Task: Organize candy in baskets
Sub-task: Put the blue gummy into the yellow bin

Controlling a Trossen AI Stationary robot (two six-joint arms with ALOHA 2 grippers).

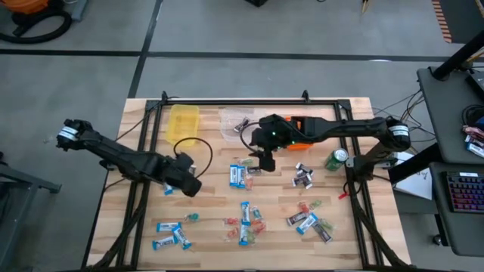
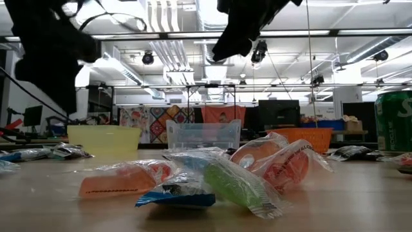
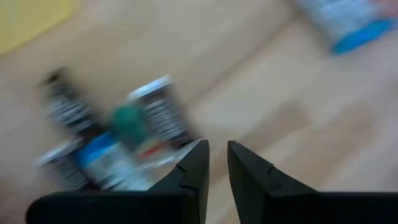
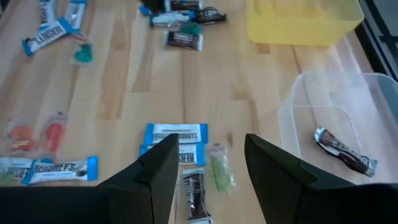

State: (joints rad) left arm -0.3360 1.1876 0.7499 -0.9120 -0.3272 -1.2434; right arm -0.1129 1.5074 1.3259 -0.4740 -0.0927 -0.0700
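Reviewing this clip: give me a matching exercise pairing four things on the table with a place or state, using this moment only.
Things:
1. yellow basket
2. clear basket
3. right gripper
4. green can

Places or states:
A. holds one dark wrapped candy
B. stands beside the right arm's base
C. open, above blue-and-white bars
D. no candy seen inside

Pairs: 1-D, 2-A, 3-C, 4-B
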